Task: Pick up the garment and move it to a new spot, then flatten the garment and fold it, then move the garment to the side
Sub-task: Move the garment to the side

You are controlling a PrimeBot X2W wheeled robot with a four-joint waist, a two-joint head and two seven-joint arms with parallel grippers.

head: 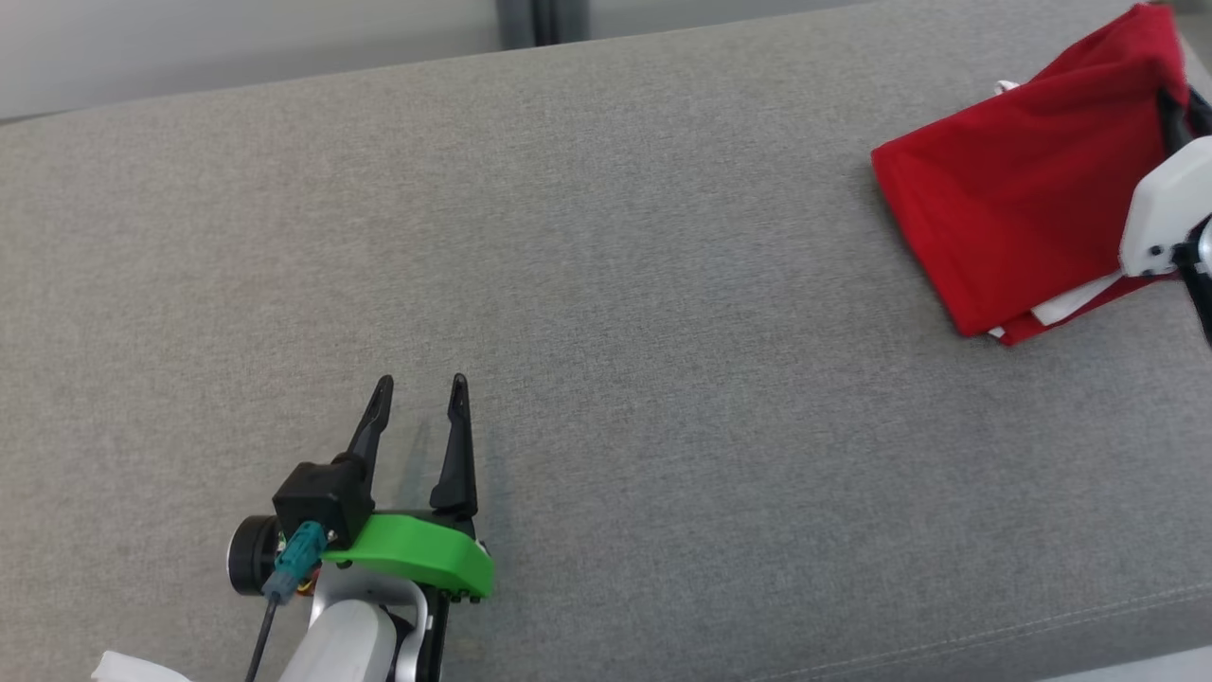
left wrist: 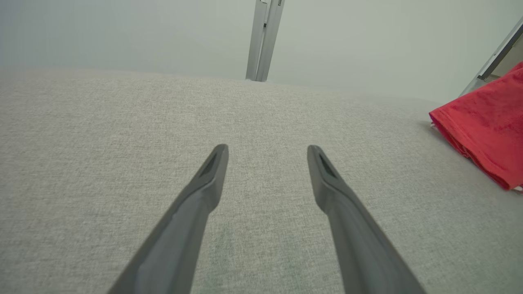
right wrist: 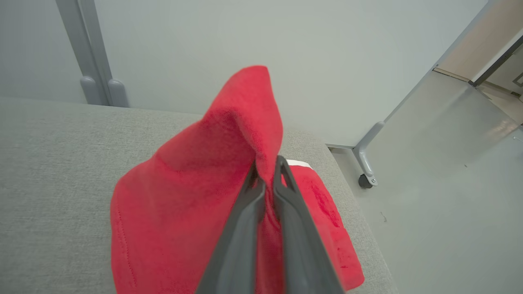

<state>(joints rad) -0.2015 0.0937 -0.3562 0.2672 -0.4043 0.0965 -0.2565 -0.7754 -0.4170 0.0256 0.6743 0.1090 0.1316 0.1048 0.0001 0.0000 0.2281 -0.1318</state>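
Note:
The garment [head: 1023,199] is red cloth with white trim, folded and lying at the far right of the grey cushioned surface [head: 606,284]. My right gripper [right wrist: 267,173] is shut on a raised fold of the garment [right wrist: 229,163], lifting that part into a peak while the rest drapes down onto the cushion. In the head view my right gripper [head: 1174,118] sits at the garment's far right edge, mostly hidden behind its white wrist. My left gripper [head: 421,388] is open and holds nothing, low at the front left. It [left wrist: 267,151] sees the garment [left wrist: 486,126] off to the right.
The grey surface ends just right of the garment, where the floor [right wrist: 441,196] drops away. A wheeled partition foot [right wrist: 365,163] stands there. A grey post [head: 540,19] rises behind the surface's back edge. A bit of white [head: 128,668] shows at the bottom left.

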